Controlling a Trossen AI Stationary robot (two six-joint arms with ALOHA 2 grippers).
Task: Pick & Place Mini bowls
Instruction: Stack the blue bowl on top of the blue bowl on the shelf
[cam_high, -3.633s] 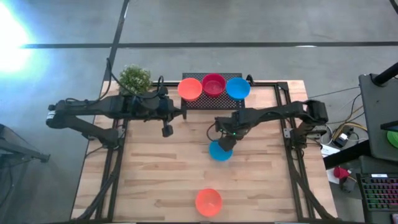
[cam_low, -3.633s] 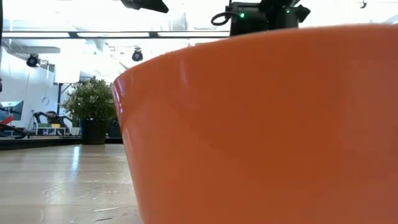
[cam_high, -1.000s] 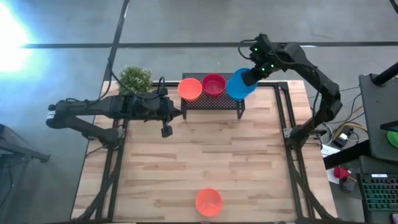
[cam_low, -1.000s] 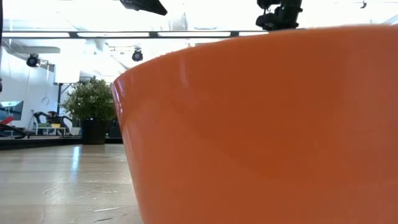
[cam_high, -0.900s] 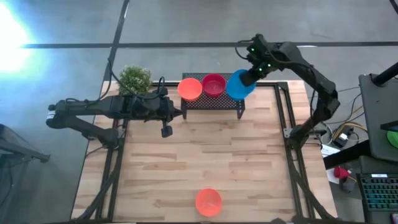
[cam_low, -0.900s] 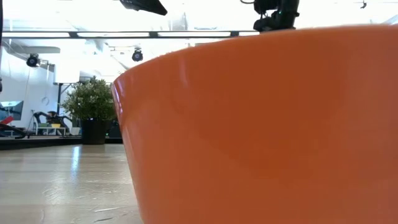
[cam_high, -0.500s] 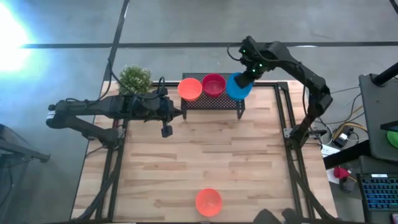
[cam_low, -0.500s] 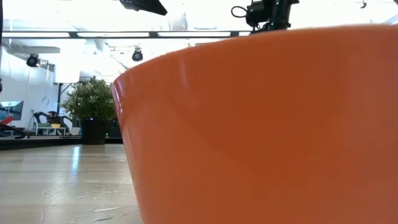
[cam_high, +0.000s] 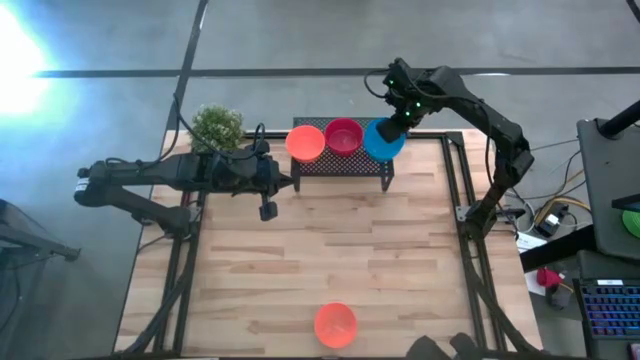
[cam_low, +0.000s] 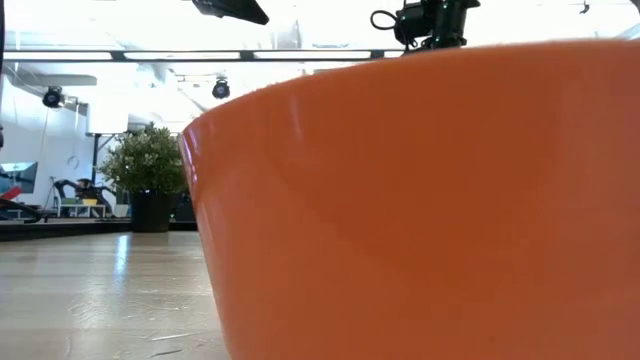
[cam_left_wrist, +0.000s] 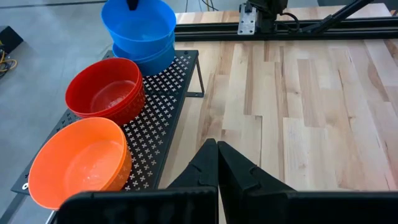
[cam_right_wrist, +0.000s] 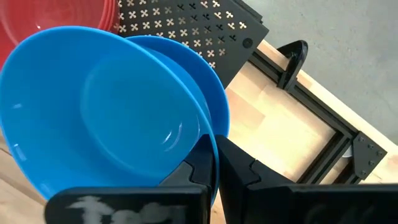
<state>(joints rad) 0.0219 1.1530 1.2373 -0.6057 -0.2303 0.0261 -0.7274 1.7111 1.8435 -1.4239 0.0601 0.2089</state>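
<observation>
I see right gripper (cam_right_wrist: 214, 163) over rack (cam_high: 340, 160), fingers pinching rim of glossy blue bowl (cam_right_wrist: 106, 112), nested on second blue bowl (cam_right_wrist: 208, 99) at rack's right end. Crimson bowls (cam_left_wrist: 106, 90) mid-rack, orange bowl (cam_left_wrist: 78, 162) at rack's left end. Lone orange bowl (cam_high: 335, 324) on tabletop (cam_high: 400, 260), well clear of rack, near front edge. Left gripper (cam_left_wrist: 217, 162) pressed together, hovering left of rack.

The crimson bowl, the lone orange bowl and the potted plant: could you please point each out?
crimson bowl (cam_high: 343, 136), high view, inside bottom.
lone orange bowl (cam_high: 335, 325), high view, inside bottom.
potted plant (cam_high: 217, 127), high view, leaves.
</observation>
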